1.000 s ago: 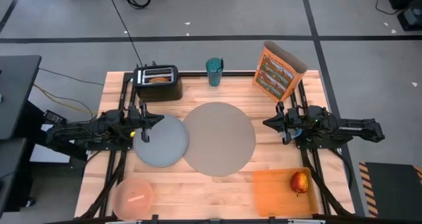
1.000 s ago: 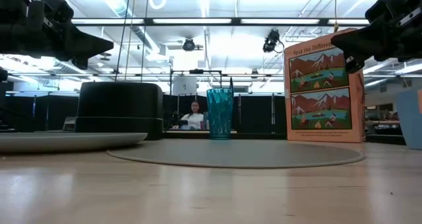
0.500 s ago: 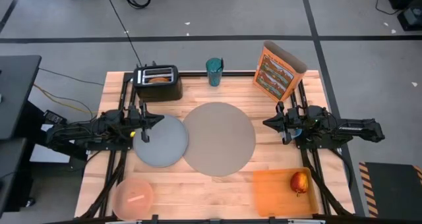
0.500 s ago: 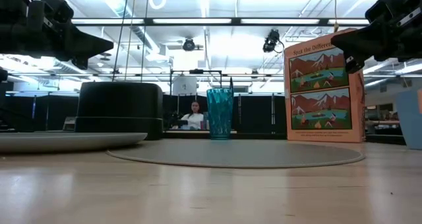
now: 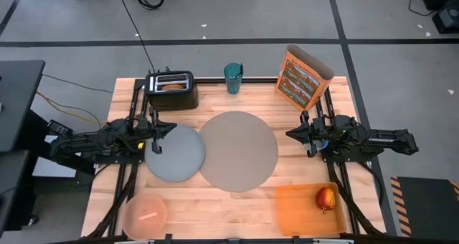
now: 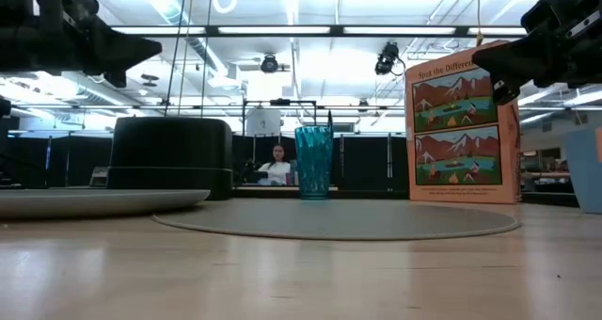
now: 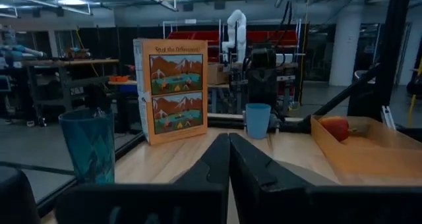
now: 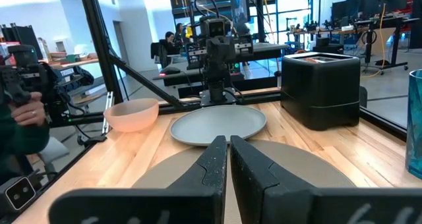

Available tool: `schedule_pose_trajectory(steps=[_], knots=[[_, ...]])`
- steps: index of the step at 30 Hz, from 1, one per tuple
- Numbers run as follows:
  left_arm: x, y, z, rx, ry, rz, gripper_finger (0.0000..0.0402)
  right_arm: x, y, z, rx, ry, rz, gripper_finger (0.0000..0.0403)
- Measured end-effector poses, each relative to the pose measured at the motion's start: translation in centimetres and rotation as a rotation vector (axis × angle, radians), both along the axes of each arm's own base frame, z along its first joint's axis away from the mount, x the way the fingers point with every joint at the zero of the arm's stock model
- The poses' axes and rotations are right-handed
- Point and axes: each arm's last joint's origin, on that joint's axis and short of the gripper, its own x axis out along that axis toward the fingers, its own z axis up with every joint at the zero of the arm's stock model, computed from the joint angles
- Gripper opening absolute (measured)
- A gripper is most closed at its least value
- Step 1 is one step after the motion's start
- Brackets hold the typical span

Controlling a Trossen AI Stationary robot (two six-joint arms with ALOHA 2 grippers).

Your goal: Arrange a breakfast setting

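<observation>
The round tan mat (image 5: 237, 151) lies at the table's middle, with the grey-blue plate (image 5: 174, 153) against its left edge. The pink bowl (image 5: 145, 215) stands at the near left. The apple (image 5: 325, 198) lies on the orange tray (image 5: 297, 208). The cereal box (image 5: 304, 77) stands at the far right. The light-blue cup (image 7: 257, 120) stands by the right arm. A toast ring (image 5: 171, 87) sits in the toaster. The spoon does not show plainly. My left gripper (image 5: 171, 128) is shut and empty above the plate's far-left rim. My right gripper (image 5: 290, 134) is shut and empty, just right of the mat.
A black toaster (image 5: 172, 90) stands at the far left and a teal tumbler (image 5: 233, 77) at the far middle. Black frame rails run along both table sides. People sit in the room beyond the table.
My left gripper has risen a little above the plate, still shut. Nothing on the table has moved.
</observation>
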Motion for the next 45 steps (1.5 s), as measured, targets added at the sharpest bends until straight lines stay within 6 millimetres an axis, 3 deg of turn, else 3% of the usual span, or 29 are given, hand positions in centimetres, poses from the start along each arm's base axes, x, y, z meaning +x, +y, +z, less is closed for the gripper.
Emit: schedule_pose_trajectory(steps=[3,7,11,17,21,30,36,40,45], knots=[[-0.1,-0.2,0.6,-0.042,-0.072,-0.056,0.0011,0.0,0.0,0.0,0.0,-0.001,0.0,0.0027],[-0.3,-1.0,1.9,-0.054,-0.174,-0.266,0.0011,0.0,0.0,0.0,-0.001,-0.003,0.0,0.0027],[0.2,-1.8,2.8,-0.109,-0.097,-0.347,0.0011,0.0,0.0,0.0,-0.001,-0.003,0.0,0.0027],[2.1,-3.5,1.4,-0.207,0.095,-0.404,0.0011,0.0,0.0,0.0,-0.001,-0.004,0.0,0.0027],[3.2,-5.0,0.4,-0.275,0.19,-0.377,0.0011,0.0,0.0,0.0,-0.001,-0.004,0.0,0.0027],[7.2,-10.6,2.9,-0.179,0.438,-0.237,0.0011,0.0,0.0,0.0,0.0,-0.004,0.0,0.0027],[10.7,-14.7,2.6,-0.15,0.67,-0.182,0.0011,0.0,0.0,0.1,-0.001,-0.007,0.0,0.0027],[12.5,-16.3,1.2,-0.194,0.799,-0.108,0.0011,0.0,0.0,0.1,-0.001,-0.007,0.0,0.0027],[12.9,-16.6,-0.9,-0.274,0.955,0.051,0.0016,0.0,0.0,0.1,-0.001,-0.008,0.001,0.0027]])
